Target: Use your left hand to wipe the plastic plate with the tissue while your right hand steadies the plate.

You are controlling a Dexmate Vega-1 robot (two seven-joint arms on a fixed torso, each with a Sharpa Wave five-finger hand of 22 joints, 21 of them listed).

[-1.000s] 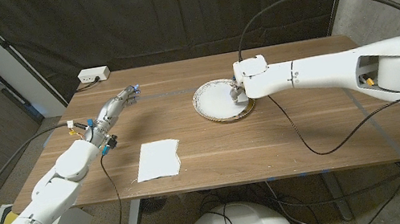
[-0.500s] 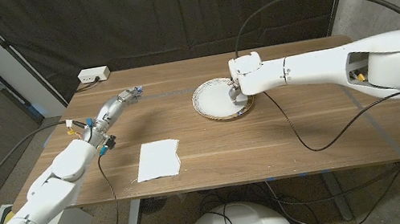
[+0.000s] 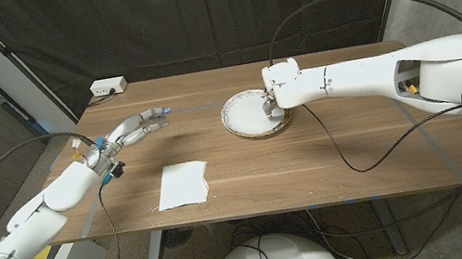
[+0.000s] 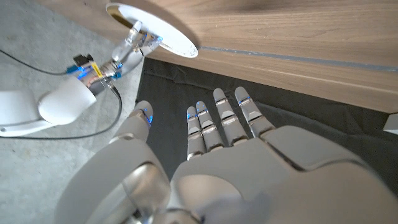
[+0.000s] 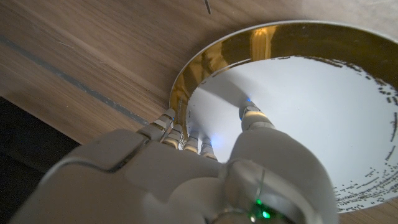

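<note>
While resting the open right hand on the white gold-edged plastic plate [image 3: 252, 115], steadying looks sorted; left hand [image 3: 138, 126] spread, empty; next: grab the flat white tissue [image 3: 184, 183] nearby.

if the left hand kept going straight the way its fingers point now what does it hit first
Probably nothing soon. The left hand points across bare table toward the plate and right hand, so the plate is the likeliest first contact if it stays low. The tissue lies off that line.
</note>
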